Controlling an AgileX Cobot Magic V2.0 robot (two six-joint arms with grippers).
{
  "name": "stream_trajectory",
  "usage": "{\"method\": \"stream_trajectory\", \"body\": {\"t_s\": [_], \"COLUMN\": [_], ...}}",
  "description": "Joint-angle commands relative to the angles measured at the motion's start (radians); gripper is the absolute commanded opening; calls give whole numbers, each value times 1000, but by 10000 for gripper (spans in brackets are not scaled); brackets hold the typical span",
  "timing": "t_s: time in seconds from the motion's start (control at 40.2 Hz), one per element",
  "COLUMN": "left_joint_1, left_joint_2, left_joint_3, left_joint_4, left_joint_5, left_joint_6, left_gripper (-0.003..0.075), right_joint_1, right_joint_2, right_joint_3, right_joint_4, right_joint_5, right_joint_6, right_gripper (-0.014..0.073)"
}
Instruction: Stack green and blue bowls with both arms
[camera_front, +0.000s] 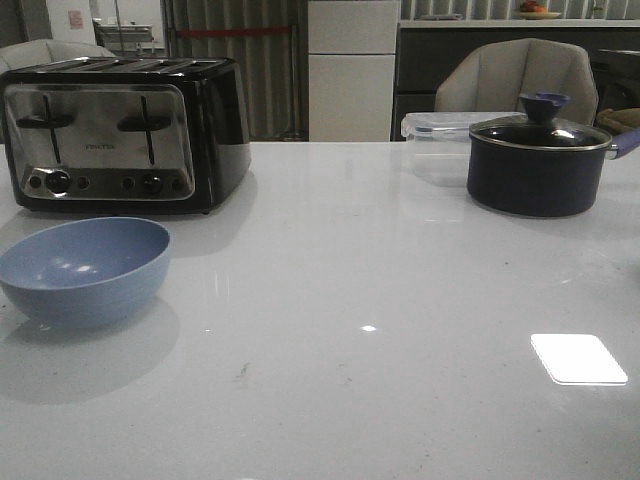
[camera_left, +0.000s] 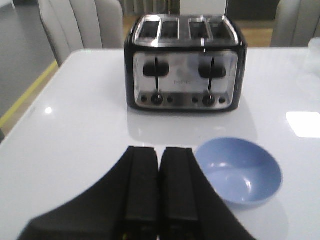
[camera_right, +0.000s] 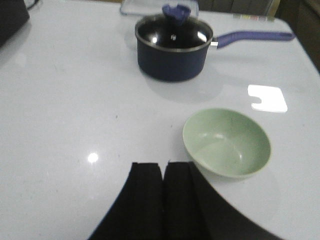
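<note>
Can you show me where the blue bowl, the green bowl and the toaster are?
blue bowl (camera_front: 85, 268), front view, on its inner wall.
green bowl (camera_right: 226, 141), right wrist view, on its inside.
toaster (camera_front: 100, 135), front view, on its chrome face.

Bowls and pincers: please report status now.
Both pincers, left and right, shut, empty. Dusty blue round bowl and pale green round bowl apart, unstacked. Nothing blocking.

1. The left gripper (camera_left: 159, 187) has its jaws pressed together over the table (camera_left: 75, 125).
2. One bowl (camera_left: 239, 171) sits on the table just to the right of those jaws.
3. The toaster (camera_left: 185, 70) stands well ahead of them.
4. The right gripper (camera_right: 164, 197) has its jaws together too.
5. The other bowl (camera_right: 227, 142) sits just right of them.
6. The pot (camera_right: 172, 46) stands far ahead.
</note>
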Motion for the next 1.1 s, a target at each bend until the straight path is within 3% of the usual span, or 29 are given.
{"method": "stream_trajectory", "body": {"t_s": [0.0, 0.199, 0.498, 0.597, 0.722, 0.821, 1.07], "left_joint_1": [1, 1, 1, 1, 1, 1, 1], "left_joint_2": [45, 95, 108, 108, 108, 108, 108], "left_joint_3": [-35, -35, -35, -35, -35, -35, -35], "left_joint_4": [-7, -7, -7, -7, -7, -7, -7], "left_joint_5": [-23, 44, 41, 41, 41, 37, 15], "left_joint_6": [0, 0, 0, 0, 0, 0, 0], "left_gripper": [98, 98, 103, 159, 380, 515, 531], "right_joint_1": [-5, -5, -5, -5, -5, -5, -22], "right_joint_2": [64, 134, 181, 192, 199, 211, 334], "right_joint_3": [-36, -36, -36, -36, -36, -36, -91], "right_joint_4": [5, 6, 6, 6, 6, 6, 24], "right_joint_5": [-40, -17, -16, -14, -21, -26, 6], "right_joint_6": [-6, -6, -6, -6, -6, -6, 35], "right_gripper": [36, 36, 47, 165, 426, 547, 556]}}
